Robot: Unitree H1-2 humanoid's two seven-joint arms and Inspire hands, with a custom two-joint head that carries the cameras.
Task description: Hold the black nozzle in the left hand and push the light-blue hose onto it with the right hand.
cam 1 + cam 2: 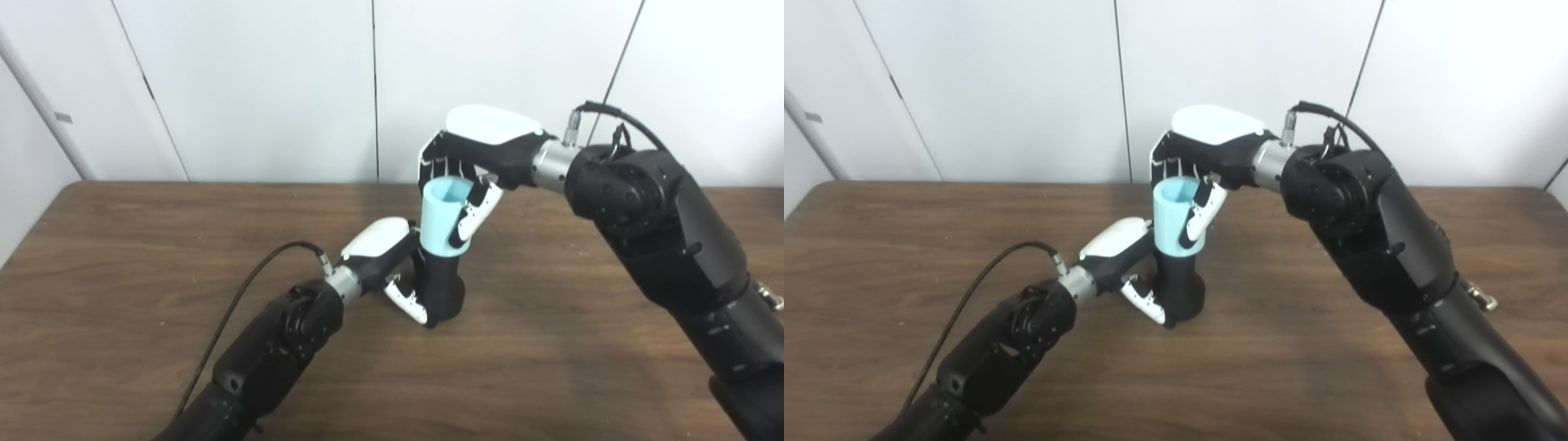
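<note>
A: Which step does the figure show?

B: The mating step. At frame centre the left hand (pixel 392 269) is wrapped around the black nozzle (pixel 442 288), whose flared base seems to rest on the desk (pixel 122 257). The right hand (pixel 468 177), reaching in from the upper right, has its fingers and thumb curled around the light-blue hose (pixel 442 217), which stands upright directly on top of the nozzle.

A: Is the hose seated?

B: Its lower rim overlaps the nozzle's neck; how deep the neck goes inside cannot be told. By judgement the push is under way or nearly finished.

A: What does the next move call for?

B: Likely opening the right hand to release the hose, the left hand bracing so the nozzle does not tip.

A: Materials and shapes?

B: The hose is a short, thick-walled, matte cylinder with an open top, probably pliable. The nozzle is dark, smooth, tapered upward, looks rigid. The desk is brown wood-grain
</note>
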